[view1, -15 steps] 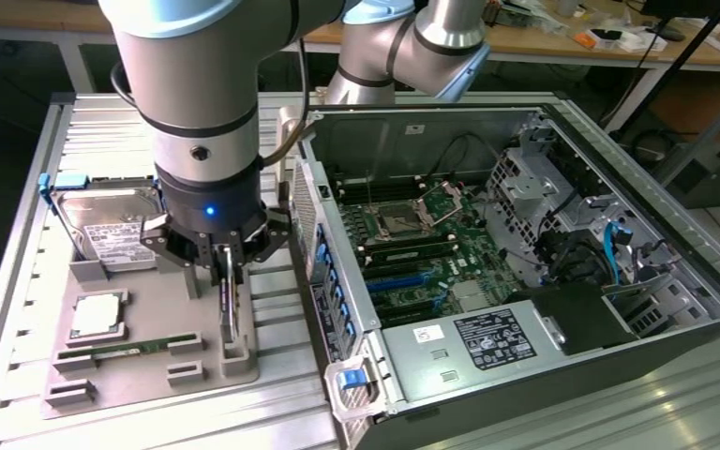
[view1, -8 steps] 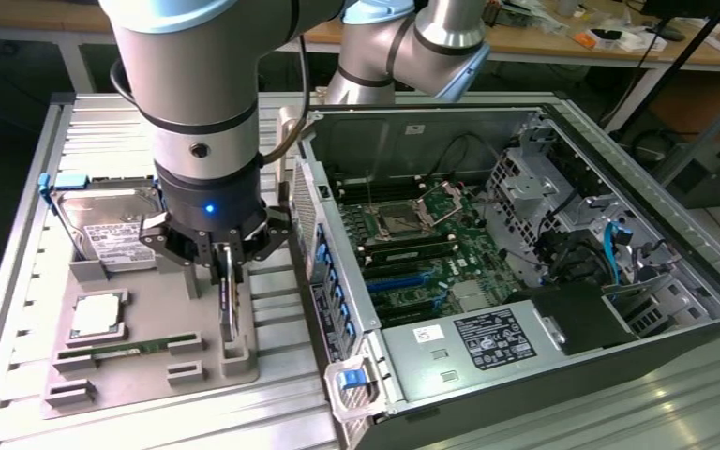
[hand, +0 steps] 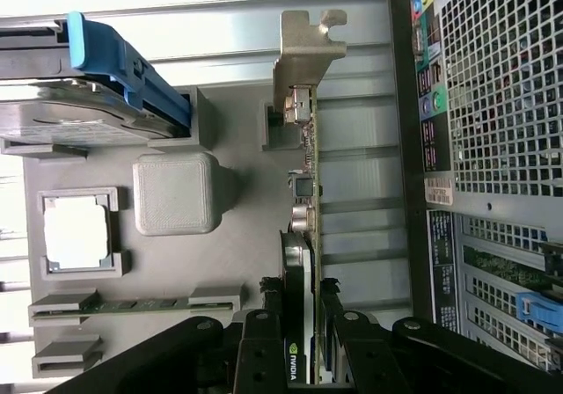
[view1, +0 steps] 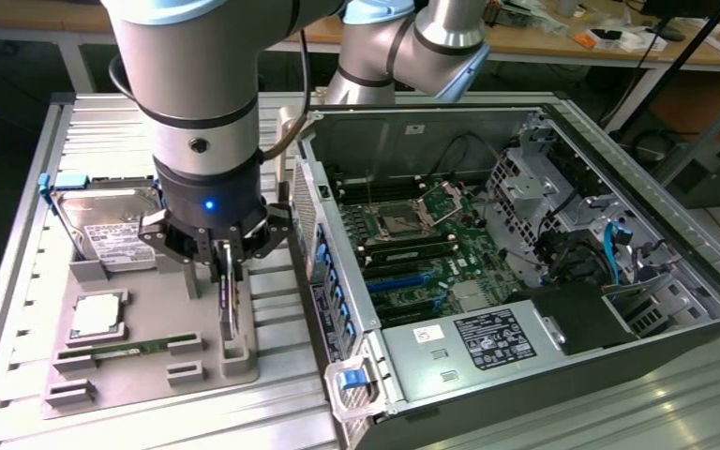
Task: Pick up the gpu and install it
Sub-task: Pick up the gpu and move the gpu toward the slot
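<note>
Currently, the gripper [view1: 224, 274] stands over the gray fixture tray [view1: 147, 380] beside the open computer case [view1: 561, 108], its jaws pinching the gpu [view1: 228, 305] across its two flat faces. The card is on edge above its tray slot. From the exterior view, the card reads as a thin dark blade below the fingers. Its long axis runs parallel to the case's nearer side wall, and the hard drive [view1: 110, 225], CPU [view1: 97, 317] and memory stick [view1: 128, 349] sit in their own tray pockets toward the exterior view's left. The motherboard [view1: 423, 244] shows inside the case. The wrist view adds detail that the arm hides from the room. It shows the gpu [hand: 301, 262] edge-on between the gripper [hand: 301, 324] fingers, and the metal bracket [hand: 308, 38] at the end toward the hard drive [hand: 79, 113]. The case's perforated rear panel [hand: 501, 86] runs alongside the card.
</note>
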Robot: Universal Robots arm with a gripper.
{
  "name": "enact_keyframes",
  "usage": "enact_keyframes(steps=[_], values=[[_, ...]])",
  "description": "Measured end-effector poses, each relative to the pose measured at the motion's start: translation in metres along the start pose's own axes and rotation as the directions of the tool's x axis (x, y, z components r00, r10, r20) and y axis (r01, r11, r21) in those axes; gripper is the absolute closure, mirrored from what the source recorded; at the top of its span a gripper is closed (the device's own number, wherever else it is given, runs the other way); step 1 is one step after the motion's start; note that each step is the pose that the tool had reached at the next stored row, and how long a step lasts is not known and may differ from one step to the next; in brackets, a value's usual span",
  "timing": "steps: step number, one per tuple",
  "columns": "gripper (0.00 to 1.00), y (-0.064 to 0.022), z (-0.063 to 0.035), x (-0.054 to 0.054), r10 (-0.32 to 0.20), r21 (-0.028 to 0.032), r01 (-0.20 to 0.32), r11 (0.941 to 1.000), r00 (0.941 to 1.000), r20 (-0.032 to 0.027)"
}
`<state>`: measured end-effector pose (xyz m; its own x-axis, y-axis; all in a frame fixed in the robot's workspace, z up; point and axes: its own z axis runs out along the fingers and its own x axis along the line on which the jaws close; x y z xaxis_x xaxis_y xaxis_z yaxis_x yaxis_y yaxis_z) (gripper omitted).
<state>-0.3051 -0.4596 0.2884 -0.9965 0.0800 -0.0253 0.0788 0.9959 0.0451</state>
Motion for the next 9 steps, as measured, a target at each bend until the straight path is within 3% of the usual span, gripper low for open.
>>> enact_keyframes(steps=[9], values=[[0.73,0.0002,-0.0034,-0.0001,0.000,0.0000,0.000,1.0000,1.0000,0.0001]])
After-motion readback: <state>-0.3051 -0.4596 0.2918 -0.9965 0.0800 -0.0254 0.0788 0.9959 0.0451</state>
